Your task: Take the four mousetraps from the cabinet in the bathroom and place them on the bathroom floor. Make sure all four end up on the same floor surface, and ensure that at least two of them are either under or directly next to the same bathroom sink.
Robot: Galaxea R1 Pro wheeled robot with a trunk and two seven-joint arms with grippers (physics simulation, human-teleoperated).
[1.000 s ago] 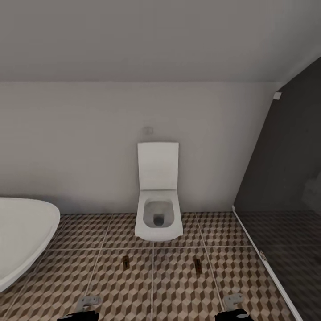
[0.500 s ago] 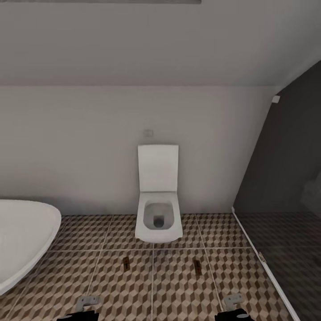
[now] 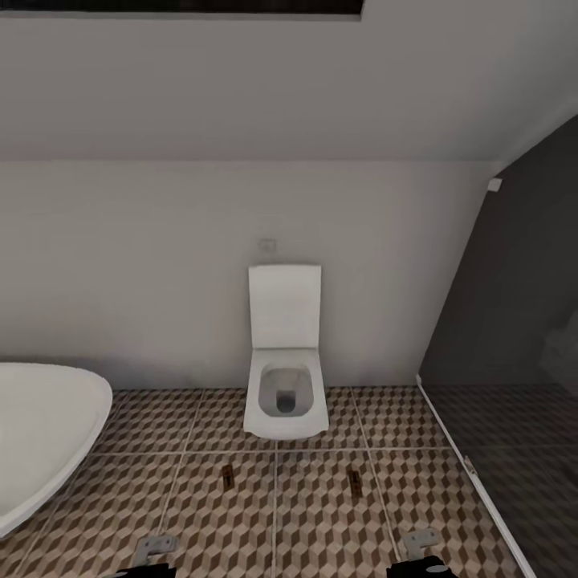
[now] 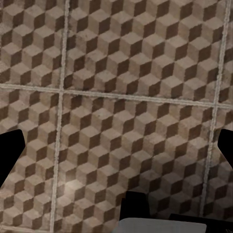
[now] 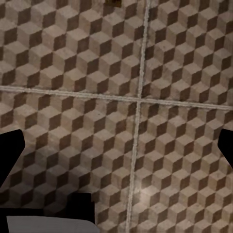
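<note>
Mousetraps [image 3: 227, 476] [image 3: 355, 482] lie on bathroom floor [image 3: 321, 514] before the toilet [image 3: 285, 393]; both claws spread, empty.

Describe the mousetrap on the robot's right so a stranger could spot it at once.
Find the white toilet against the back wall. On the cube-patterned bathroom floor in front of it lie two small brown boards. The right mousetrap lies nearer the dark glass partition; the other mousetrap lies toward the white bathtub.
</note>
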